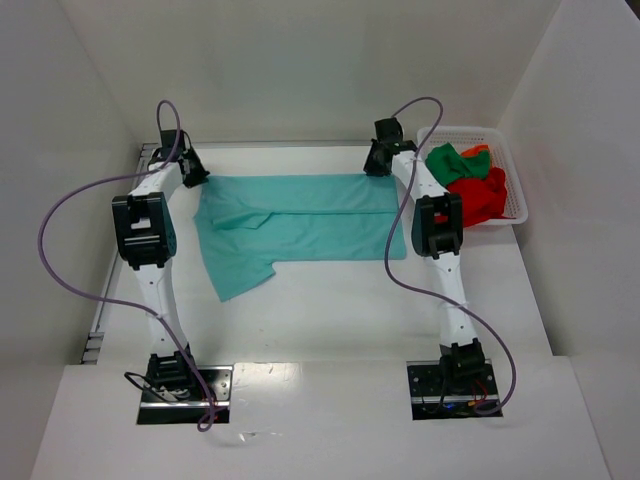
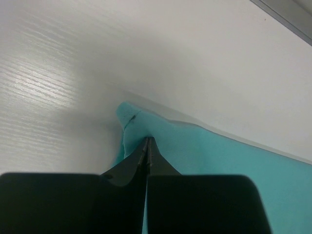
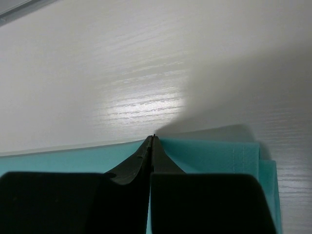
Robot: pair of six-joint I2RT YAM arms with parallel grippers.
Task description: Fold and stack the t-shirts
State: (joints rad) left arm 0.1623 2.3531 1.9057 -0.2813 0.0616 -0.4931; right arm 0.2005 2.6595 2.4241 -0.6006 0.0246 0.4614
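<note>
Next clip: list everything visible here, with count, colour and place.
teal t-shirt: one, teal, spread mid-table
green t-shirt: one, dark green, in basket
red t-shirt: one, red, in basket
orange t-shirt: one, orange, in basket, mostly hidden
basket: one, white, table's far right
table: one, white, under everything
cables: two, purple, looping at both sides
left arm: one, white-black, left side
right arm: one, white-black, right side
left hand: one, black, shut on teal t-shirt's far-left corner
right hand: one, black, shut on its far-right corner

t-shirt (image 1: 300, 225) spread on table (image 1: 330, 300), basket (image 1: 516, 180) right of it.
</note>
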